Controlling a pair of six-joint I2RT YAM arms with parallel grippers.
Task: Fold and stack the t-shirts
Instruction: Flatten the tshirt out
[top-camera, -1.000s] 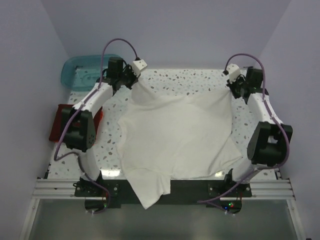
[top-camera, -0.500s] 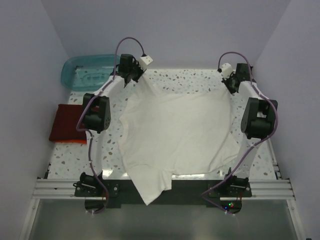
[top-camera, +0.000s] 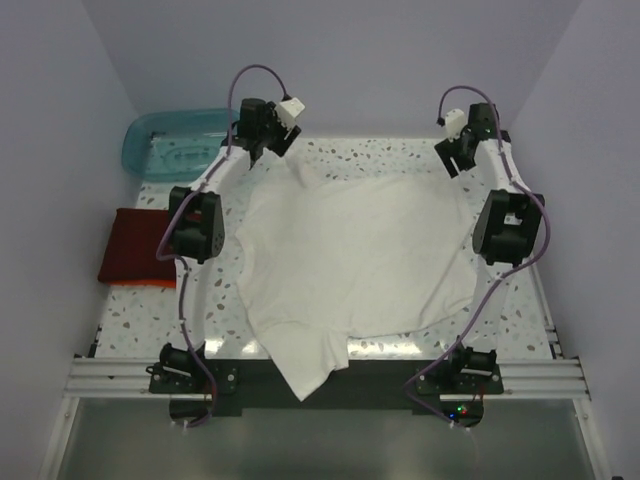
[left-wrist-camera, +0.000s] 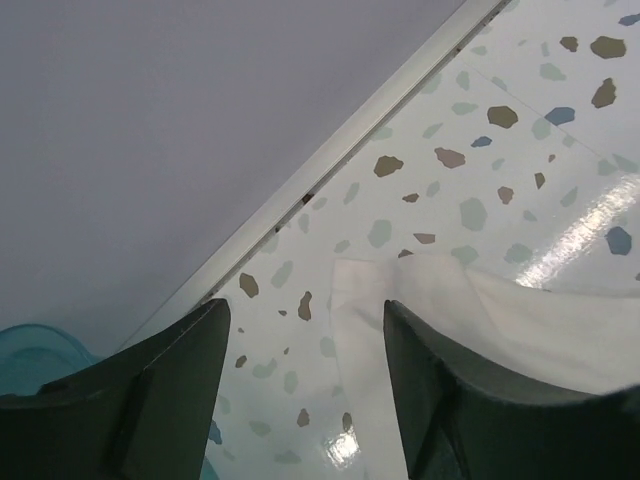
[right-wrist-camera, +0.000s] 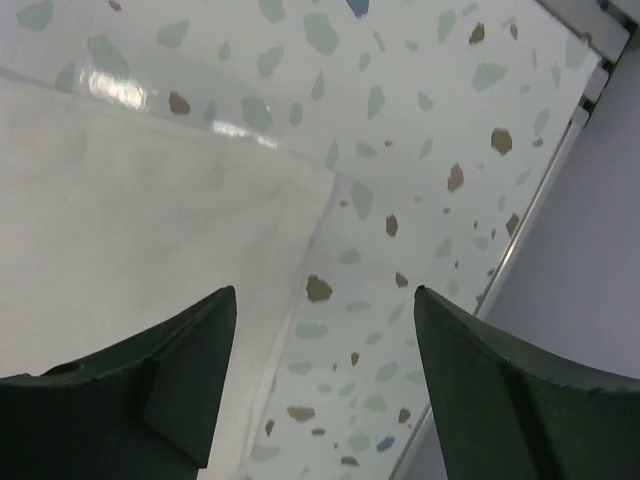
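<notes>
The cream-white t-shirt (top-camera: 355, 260) lies spread over the speckled table (top-camera: 390, 158), with one part hanging over the near edge. My left gripper (top-camera: 262, 150) hovers open above the shirt's far left corner; in the left wrist view that corner (left-wrist-camera: 520, 320) lies flat below the gripper (left-wrist-camera: 302, 305), apart from both fingers. Over the far right corner my right gripper (top-camera: 452, 160) is open too; the cloth edge (right-wrist-camera: 150, 200) rests on the table under the gripper (right-wrist-camera: 324, 292). A dark red folded t-shirt (top-camera: 135, 245) sits at the left edge, an orange one (top-camera: 135, 284) showing as a thin strip beneath it.
A translucent teal tub (top-camera: 175, 140) stands at the far left corner, just left of the left gripper. Lilac walls close in the table at the back and on both sides. The table's far rim (left-wrist-camera: 330, 170) runs close behind the left gripper.
Both grippers have opened and let go of the white shirt's far corners. The cloth has dropped flat onto the table, and both arms have stretched further back.
</notes>
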